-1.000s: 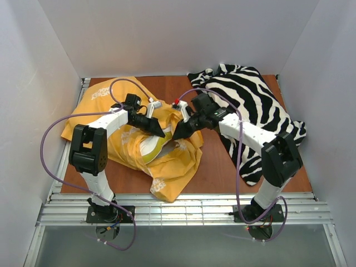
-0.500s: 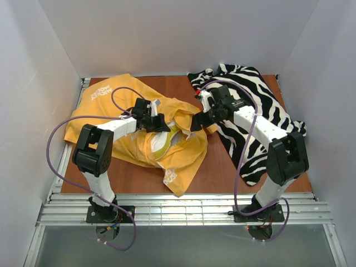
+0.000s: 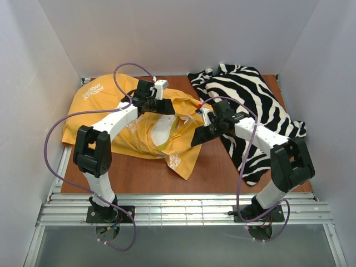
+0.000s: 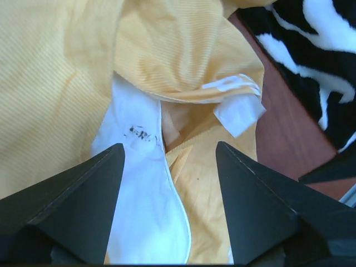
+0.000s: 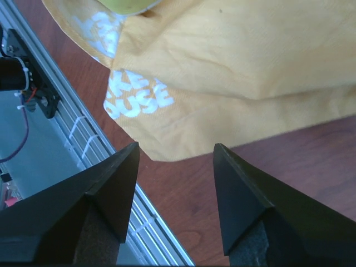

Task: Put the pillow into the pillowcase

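Note:
The orange-yellow pillowcase (image 3: 105, 119) lies crumpled over the left and middle of the table. Through its open mouth shows a strip of the white pillow (image 3: 163, 129) with a yellow-green edge; the rest of the pillow is hidden inside. My left gripper (image 3: 170, 107) hovers open over the far rim of the mouth. In the left wrist view, the left gripper (image 4: 169, 146) has white pillow (image 4: 142, 211) and pillowcase (image 4: 183, 50) below it and holds nothing. My right gripper (image 3: 198, 139) is open beside the case's right edge. In the right wrist view, the right gripper (image 5: 176, 146) is empty above bare wood, near a pillowcase (image 5: 239, 72) corner.
A black-and-white zebra-striped cloth (image 3: 261, 105) covers the right side of the table, under the right arm. The metal rail (image 3: 183, 208) runs along the near edge. White walls enclose the table on three sides. Purple cables loop off both arms.
Both grippers were shut on the pillowcase mouth; both have let go. The left moved toward the back, the right swung out and back toward the front. The case has been drawn further over the pillow.

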